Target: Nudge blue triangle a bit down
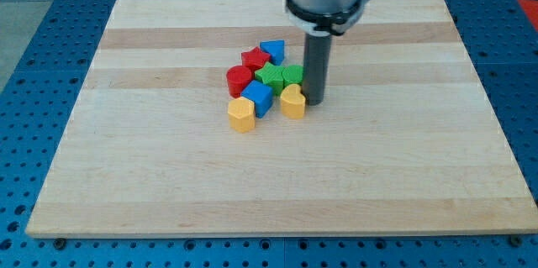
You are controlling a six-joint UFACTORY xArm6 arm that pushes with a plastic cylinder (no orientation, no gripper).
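Near the frame's centre, my tip [314,100] stands upright on the tabletop [378,184], apparently touching the yellow block [292,101]. Up and to the left sits the blue triangle [272,49]. No gripper shows, so I cannot tell its state.

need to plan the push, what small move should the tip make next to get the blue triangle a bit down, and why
Probably move my tip up and left, around the cluster, to just above the blue triangle. It now sits at the cluster's right edge, beside the yellow block and green block, below the triangle, so it cannot push it downward from here.
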